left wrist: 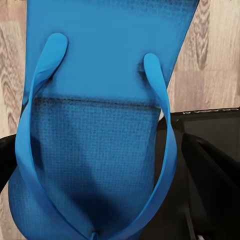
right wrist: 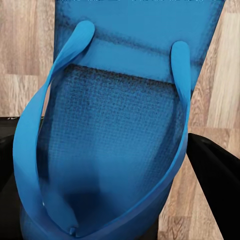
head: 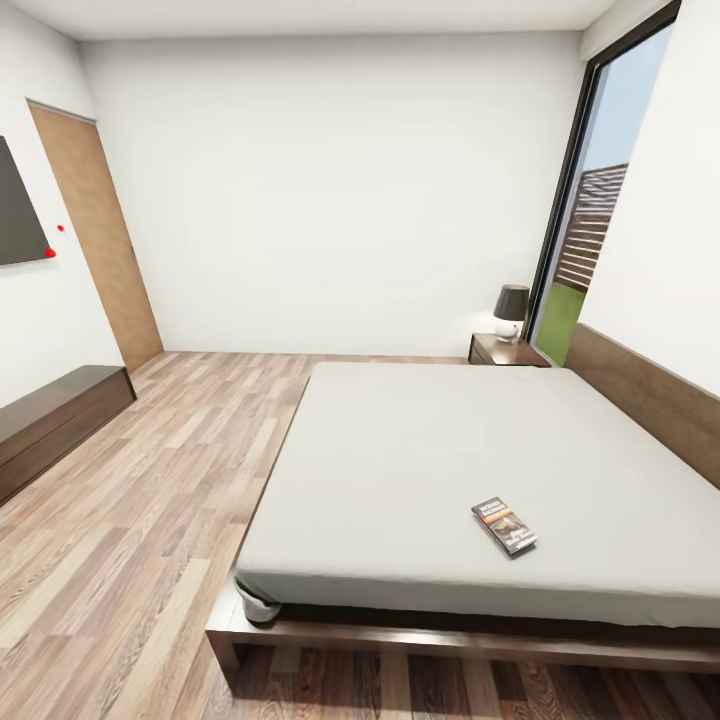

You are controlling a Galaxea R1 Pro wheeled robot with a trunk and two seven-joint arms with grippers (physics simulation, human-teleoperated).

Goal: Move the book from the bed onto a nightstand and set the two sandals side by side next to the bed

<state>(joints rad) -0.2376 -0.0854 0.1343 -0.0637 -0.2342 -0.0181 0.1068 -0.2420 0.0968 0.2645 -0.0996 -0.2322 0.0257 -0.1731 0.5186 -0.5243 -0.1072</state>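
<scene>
The book (head: 504,526), a thin dark paperback with an orange band, lies flat on the light-grey mattress of the bed (head: 420,470), near its front right. A dark-brown nightstand (head: 505,351) stands beyond the bed's far corner, by the headboard. In the left wrist view a bright blue sandal (left wrist: 100,75) hangs close to the camera over the wood floor, held in my left gripper (left wrist: 95,225). The right wrist view shows the other blue sandal (right wrist: 130,100) held the same way in my right gripper (right wrist: 85,225). The sandals hide the fingertips.
A lamp (head: 511,312) with a dark shade stands on the nightstand. A long dark-brown dresser (head: 50,420) runs along the left wall under a black screen (head: 18,215), with a wooden door (head: 95,235) behind. A tall window (head: 590,240) is at the right. Open plank floor (head: 150,520) lies left of the bed.
</scene>
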